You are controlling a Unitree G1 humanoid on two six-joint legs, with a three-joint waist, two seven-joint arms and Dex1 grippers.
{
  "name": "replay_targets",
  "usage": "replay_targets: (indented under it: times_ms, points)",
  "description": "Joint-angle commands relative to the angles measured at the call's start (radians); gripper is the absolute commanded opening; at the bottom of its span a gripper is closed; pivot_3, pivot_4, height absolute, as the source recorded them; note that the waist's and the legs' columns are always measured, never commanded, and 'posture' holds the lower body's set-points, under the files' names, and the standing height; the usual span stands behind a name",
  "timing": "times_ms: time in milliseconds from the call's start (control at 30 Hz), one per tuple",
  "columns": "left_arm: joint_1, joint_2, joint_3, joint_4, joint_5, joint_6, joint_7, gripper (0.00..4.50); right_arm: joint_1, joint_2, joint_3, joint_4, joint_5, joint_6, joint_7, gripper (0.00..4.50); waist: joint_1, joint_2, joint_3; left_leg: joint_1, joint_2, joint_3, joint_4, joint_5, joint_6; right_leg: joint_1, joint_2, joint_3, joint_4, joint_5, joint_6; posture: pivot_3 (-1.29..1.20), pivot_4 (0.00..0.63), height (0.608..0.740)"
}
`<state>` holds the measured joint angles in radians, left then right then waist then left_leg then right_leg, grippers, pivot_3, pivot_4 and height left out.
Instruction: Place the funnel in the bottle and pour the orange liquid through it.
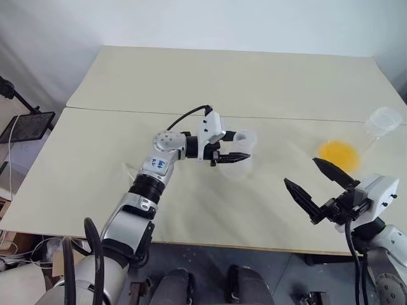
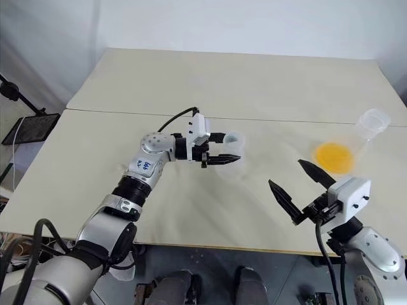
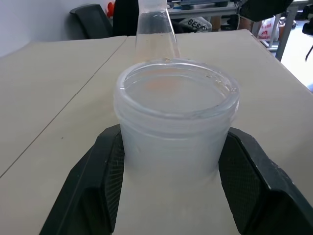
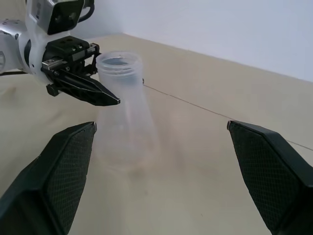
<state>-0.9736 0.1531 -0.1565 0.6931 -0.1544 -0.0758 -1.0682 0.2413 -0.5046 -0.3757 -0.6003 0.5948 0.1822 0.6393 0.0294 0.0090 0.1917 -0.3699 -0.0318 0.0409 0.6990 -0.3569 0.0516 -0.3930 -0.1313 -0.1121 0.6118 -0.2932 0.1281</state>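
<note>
The bottle [image 1: 243, 159], a frosted conical flask, stands at the table's middle. My left gripper [image 1: 241, 145] reaches in level from the left and is shut on its neck, one black finger on each side [image 3: 105, 166]. The clear ring at the bottle's mouth is its own rim. The orange liquid [image 1: 339, 152] pools in a larger clear flask [image 1: 381, 122] at the right. My right gripper [image 1: 301, 170] hovers open near the front right edge, apart from both flasks, with nothing between its fingers.
The pale table [image 1: 210, 82] has a seam running across it behind the bottle. The small faint clear funnel [image 1: 128, 169] lies beside my left forearm. A black stand [image 1: 28, 124] is off the table's left edge.
</note>
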Motion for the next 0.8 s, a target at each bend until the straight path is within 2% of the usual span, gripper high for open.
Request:
replay_targets:
  times_ms: [33,200,233,367,500,667,767,800]
  points:
    - [-0.030,-0.016,0.009,0.020,-0.018,0.018,-0.030,2.77,-0.027,0.000,0.008,-0.021,0.007,-0.015,-0.005,4.50,0.000,0.000,0.000,0.000,0.000,0.000,0.000,0.000,0.000,0.000,0.000,0.000,0.000,0.000,0.000,0.00,0.150,0.740]
    - [-0.041,0.008,0.064,0.013,-0.057,0.041,-0.040,4.36,-0.053,-0.007,0.021,-0.006,0.010,-0.009,0.009,4.50,-0.001,0.000,0.000,0.000,0.000,0.000,0.000,0.000,0.000,0.000,0.000,-0.001,0.000,0.000,0.000,0.00,0.150,0.740]
    - [-0.036,0.019,0.079,-0.002,-0.075,0.054,-0.057,4.48,-0.055,-0.008,0.022,-0.002,0.012,-0.008,0.013,4.50,-0.002,0.000,0.000,0.000,0.000,-0.001,0.000,0.000,0.000,0.000,0.000,-0.001,0.000,0.000,0.000,0.00,0.150,0.740]
    - [0.009,0.105,0.122,-0.058,-0.107,0.041,-0.118,4.48,-0.063,-0.022,0.028,0.018,0.018,-0.006,0.048,4.50,-0.006,0.000,0.000,0.000,0.000,-0.001,0.000,0.000,0.000,-0.001,0.000,-0.001,0.001,0.000,0.000,0.00,0.150,0.740]
    - [0.112,0.230,0.215,-0.185,-0.179,0.032,-0.154,4.48,-0.086,-0.078,0.030,0.074,0.032,-0.015,0.149,4.50,-0.011,0.000,0.000,0.001,0.001,-0.001,-0.001,0.000,0.000,-0.001,0.000,0.000,0.001,0.000,0.000,0.00,0.150,0.740]
    - [0.305,0.356,0.324,-0.395,-0.236,0.100,-0.087,4.48,-0.120,-0.148,0.070,0.103,0.087,0.018,0.285,4.50,-0.004,0.000,0.000,0.000,0.001,-0.003,0.000,0.000,0.000,0.000,-0.001,0.001,0.001,0.000,0.000,0.00,0.150,0.740]
    - [0.464,0.422,0.409,-0.542,-0.284,0.177,-0.029,4.48,-0.173,-0.160,0.095,0.120,0.111,0.037,0.321,4.50,-0.007,0.001,0.000,0.001,0.001,-0.005,0.000,0.000,0.000,0.001,-0.002,0.005,0.000,0.000,0.000,0.00,0.150,0.740]
    - [0.559,0.445,0.462,-0.614,-0.304,0.204,-0.005,4.48,-0.197,-0.161,0.118,0.126,0.108,0.038,0.335,4.50,-0.007,0.000,0.000,0.001,0.001,-0.005,0.000,0.000,0.000,0.001,-0.002,0.006,0.000,0.000,0.000,0.00,0.150,0.740]
